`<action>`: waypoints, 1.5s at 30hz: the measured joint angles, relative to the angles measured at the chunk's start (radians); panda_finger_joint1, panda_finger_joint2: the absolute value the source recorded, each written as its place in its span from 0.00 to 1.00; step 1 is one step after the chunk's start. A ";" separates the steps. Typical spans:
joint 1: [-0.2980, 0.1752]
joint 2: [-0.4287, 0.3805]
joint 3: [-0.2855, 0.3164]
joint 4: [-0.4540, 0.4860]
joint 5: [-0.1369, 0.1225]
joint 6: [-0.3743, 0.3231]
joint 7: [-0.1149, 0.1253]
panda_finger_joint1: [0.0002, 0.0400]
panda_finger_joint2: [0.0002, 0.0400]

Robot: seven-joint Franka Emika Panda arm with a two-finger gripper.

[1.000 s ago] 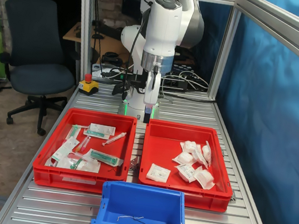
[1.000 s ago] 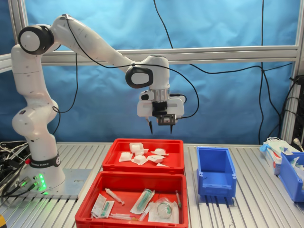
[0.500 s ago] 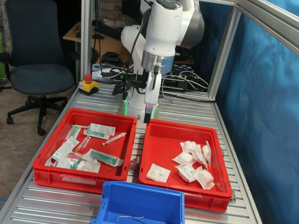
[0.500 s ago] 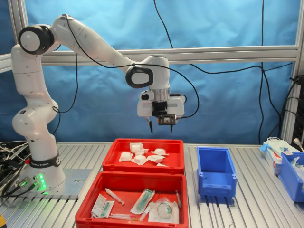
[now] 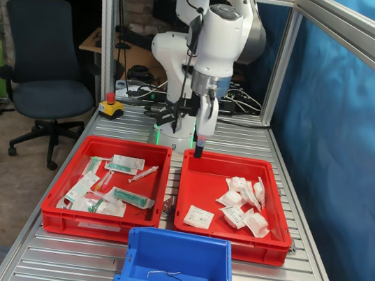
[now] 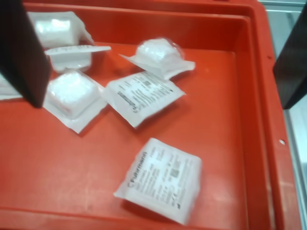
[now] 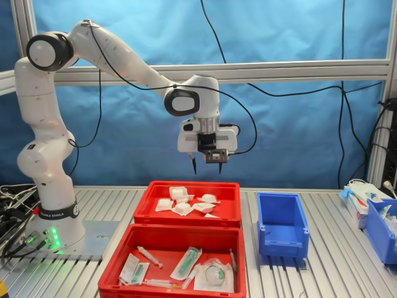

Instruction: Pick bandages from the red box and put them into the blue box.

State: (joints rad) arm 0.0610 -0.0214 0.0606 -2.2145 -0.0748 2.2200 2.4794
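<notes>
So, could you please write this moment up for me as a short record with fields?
gripper: open, empty, hanging above the red box
red box: white bandage packets lying loose inside
bandages: a cluster toward the first exterior view's right, one packet apart nearer the blue box
blue box: no bandages inside, only a thin wire-like piece on its floor
second red tray: syringes and green-printed packs
task progress: nothing grasped yet
</notes>
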 joint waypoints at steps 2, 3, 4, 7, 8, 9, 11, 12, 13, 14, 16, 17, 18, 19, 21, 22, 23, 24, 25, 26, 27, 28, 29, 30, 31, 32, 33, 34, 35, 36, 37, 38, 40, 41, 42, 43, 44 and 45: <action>0.016 0.003 0.001 -0.004 0.000 0.002 0.002 1.00 1.00; 0.027 0.008 0.002 -0.006 0.000 0.011 0.009 1.00 1.00; 0.032 0.012 0.002 -0.006 0.000 0.016 0.012 1.00 1.00; 0.048 0.027 0.003 -0.008 0.000 0.040 0.031 1.00 1.00; 0.053 0.034 0.004 -0.008 0.000 0.051 0.038 1.00 1.00; 0.063 0.049 0.004 -0.009 0.000 0.072 0.054 1.00 1.00; 0.073 0.067 0.005 -0.009 0.000 0.097 0.069 1.00 1.00; 0.082 0.088 0.006 -0.010 0.000 0.121 0.081 1.00 1.00; 0.086 0.099 0.006 -0.010 0.000 0.134 0.087 1.00 1.00; 0.086 0.099 0.006 -0.010 0.000 0.134 0.087 1.00 1.00; 0.094 0.123 0.007 -0.010 0.000 0.159 0.097 1.00 1.00; 0.098 0.136 0.007 -0.010 0.000 0.171 0.101 1.00 1.00; 0.106 0.162 0.008 -0.011 0.000 0.195 0.108 1.00 1.00; 0.109 0.175 0.008 -0.011 0.000 0.205 0.112 1.00 1.00; 0.117 0.214 0.009 -0.012 0.000 0.237 0.120 1.00 1.00; 0.120 0.226 0.009 -0.012 0.000 0.247 0.123 1.00 1.00; 0.122 0.238 0.009 -0.012 0.000 0.256 0.125 1.00 1.00; 0.124 0.250 0.009 -0.013 0.000 0.265 0.127 1.00 1.00; 0.128 0.272 0.010 -0.014 0.000 0.281 0.131 1.00 1.00; 0.130 0.282 0.010 -0.014 0.000 0.288 0.133 1.00 1.00; 0.132 0.292 0.010 -0.015 0.000 0.294 0.135 1.00 1.00; 0.134 0.301 0.010 -0.015 0.000 0.299 0.136 1.00 1.00; 0.135 0.309 0.010 -0.015 0.000 0.304 0.137 1.00 1.00; 0.137 0.317 0.010 -0.016 0.000 0.309 0.138 1.00 1.00; 0.140 0.324 0.010 -0.016 0.000 0.313 0.139 1.00 1.00; 0.144 0.337 0.010 -0.016 0.000 0.319 0.141 1.00 1.00; 0.146 0.342 0.010 -0.016 0.000 0.321 0.141 1.00 1.00; 0.150 0.351 0.010 -0.016 0.000 0.326 0.143 1.00 1.00; 0.152 0.355 0.010 -0.016 0.000 0.329 0.143 1.00 1.00; 0.154 0.359 0.010 -0.016 0.000 0.332 0.143 1.00 1.00; 0.161 0.367 0.010 -0.016 0.000 0.341 0.144 1.00 1.00; 0.164 0.370 0.010 -0.016 0.000 0.346 0.145 1.00 1.00; 0.170 0.375 0.010 -0.016 0.000 0.360 0.145 1.00 1.00; 0.173 0.378 0.010 -0.016 0.000 0.367 0.146 1.00 1.00; 0.176 0.380 0.011 -0.016 0.000 0.373 0.147 1.00 1.00; 0.179 0.383 0.011 -0.016 0.000 0.379 0.148 1.00 1.00; 0.182 0.385 0.011 -0.016 0.000 0.385 0.150 1.00 1.00; 0.185 0.388 0.011 -0.016 0.000 0.390 0.152 1.00 1.00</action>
State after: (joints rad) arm 0.2459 0.3661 0.0716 -2.2305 -0.0748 2.6104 2.6315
